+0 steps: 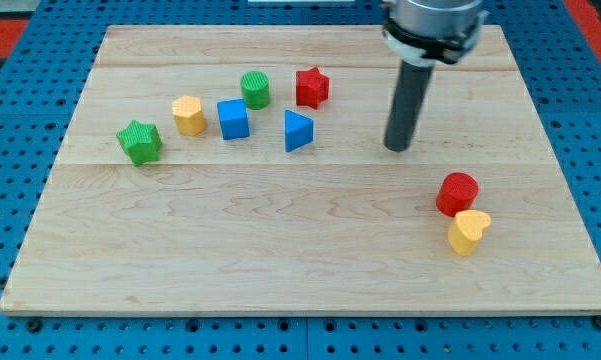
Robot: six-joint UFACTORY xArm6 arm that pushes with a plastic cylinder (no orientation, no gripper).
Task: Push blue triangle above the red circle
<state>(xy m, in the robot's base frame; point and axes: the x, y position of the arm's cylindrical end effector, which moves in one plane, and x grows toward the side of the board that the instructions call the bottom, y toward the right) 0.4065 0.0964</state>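
Observation:
The blue triangle point(297, 131) lies on the wooden board a little above its middle. The red circle point(457, 193) sits at the view's right, lower down, touching a yellow heart point(468, 232) below it. My tip point(397, 148) rests on the board between them, to the right of the blue triangle with a clear gap, and up and left of the red circle. It touches no block.
A blue cube point(233, 119), green circle point(255, 89) and red star point(312, 87) stand close to the triangle's left and top. A yellow hexagon point(188, 115) and green star point(140, 142) lie further left. The board point(280, 240) sits on a blue pegboard.

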